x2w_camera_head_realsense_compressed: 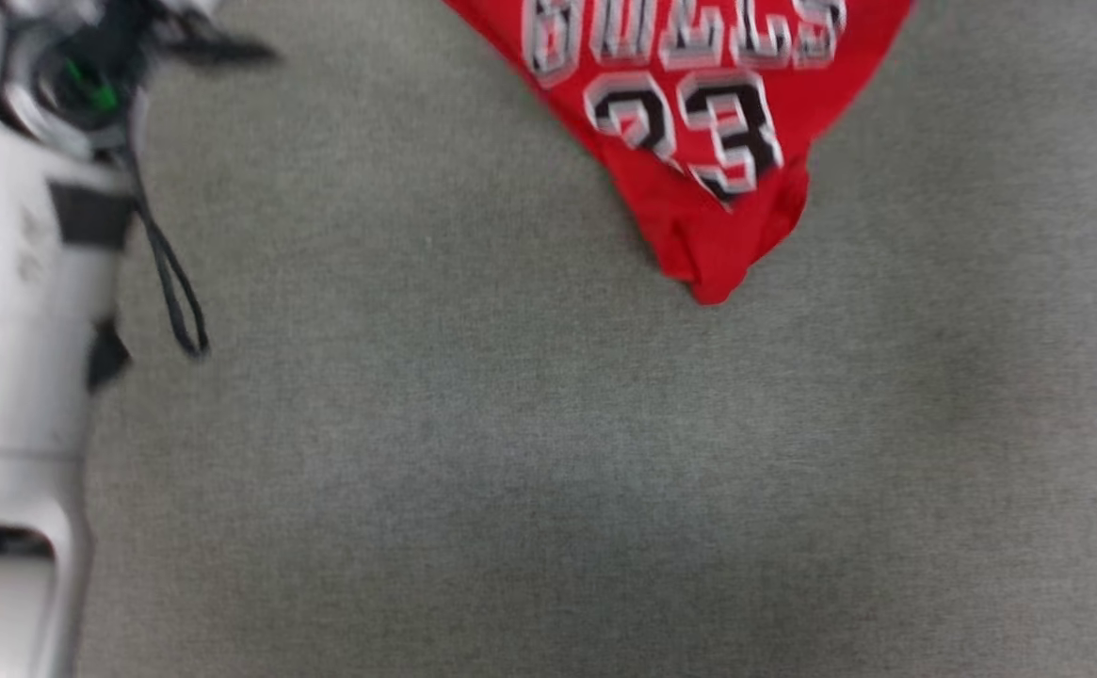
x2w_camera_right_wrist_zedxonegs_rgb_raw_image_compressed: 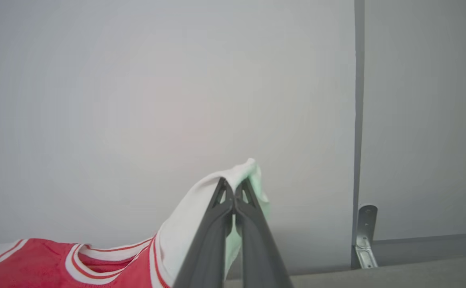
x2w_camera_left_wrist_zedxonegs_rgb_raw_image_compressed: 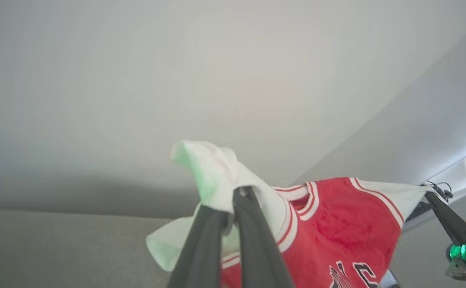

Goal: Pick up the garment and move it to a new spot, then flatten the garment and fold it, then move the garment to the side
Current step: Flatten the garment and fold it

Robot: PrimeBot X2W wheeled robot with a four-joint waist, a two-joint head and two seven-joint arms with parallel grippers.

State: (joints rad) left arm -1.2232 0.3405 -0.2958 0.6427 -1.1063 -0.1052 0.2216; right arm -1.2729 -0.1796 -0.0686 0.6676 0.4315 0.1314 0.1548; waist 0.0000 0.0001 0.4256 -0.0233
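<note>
1. Red jersey garment point(x2w_camera_head_realsense_compressed: 699, 141) with white sleeves: hung between my two grippers, lower corner over the grey fabric surface point(x2w_camera_head_realsense_compressed: 510, 471).
2. My dark two-fingered left gripper point(x2w_camera_left_wrist_zedxonegs_rgb_raw_image_compressed: 243, 194): clamped on one sleeve.
3. My dark two-fingered right gripper point(x2w_camera_right_wrist_zedxonegs_rgb_raw_image_compressed: 235, 186): clamped on the other sleeve, with the silver metal bracket point(x2w_camera_right_wrist_zedxonegs_rgb_raw_image_compressed: 364, 236) to its right in the wrist view.
4. My pale left forearm point(x2w_camera_head_realsense_compressed: 11, 377): left of the garment, well apart.

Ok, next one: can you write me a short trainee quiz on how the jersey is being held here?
1. True or false: the left hand and right hand are both shut on the jersey.
2. Which part does the left hand pinch? A red hem, B white sleeve, C collar.
3. Which number is printed on the jersey?
Key: 1 true; 2 B; 3 23.
</note>
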